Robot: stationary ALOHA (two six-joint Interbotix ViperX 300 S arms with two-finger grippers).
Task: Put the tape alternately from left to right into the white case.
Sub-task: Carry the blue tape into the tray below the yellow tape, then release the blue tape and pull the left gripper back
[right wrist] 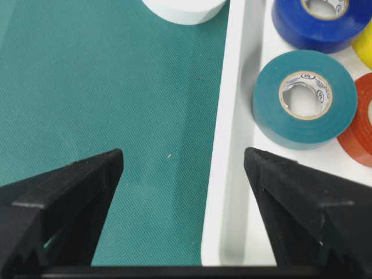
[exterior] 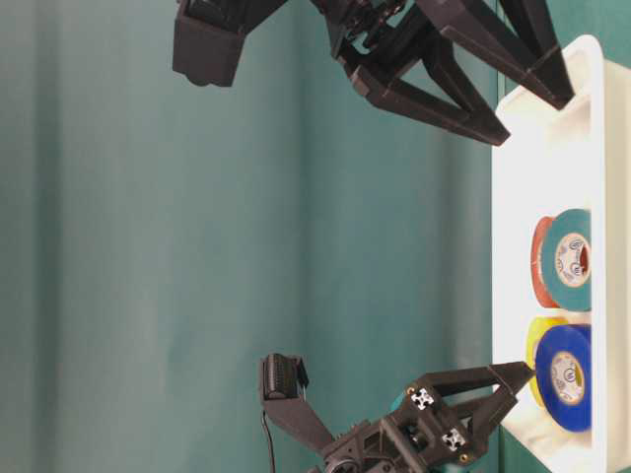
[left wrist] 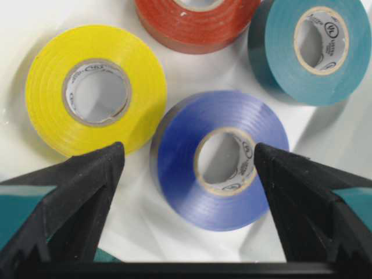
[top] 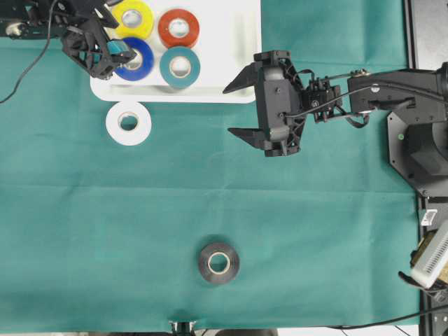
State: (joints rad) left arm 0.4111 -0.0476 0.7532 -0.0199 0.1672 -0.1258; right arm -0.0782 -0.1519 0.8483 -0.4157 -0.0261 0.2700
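Four tape rolls in white case [top: 238,42] already: yellow roll [top: 133,19], red-orange roll [top: 178,28], blue roll [top: 137,60], teal roll [top: 180,66], all lying flat, 2 x 2, packed close at left end of case. White roll [top: 128,123] on green cloth [top: 84,245] just outside case rim. Black roll [top: 218,262] well apart, near front edge of bench.

Left gripper [left wrist: 186,168] right over blue roll, jaws wide apart, one each side, nothing held; looks like blue roll just set down there, flat so more fit beside it. Right gripper [top: 236,110] beside case, jaws wide apart too, empty, prob. next turn: white or black roll.

Bench covered w/ green cloth, smooth, few creases. Cables + arm base at right side.
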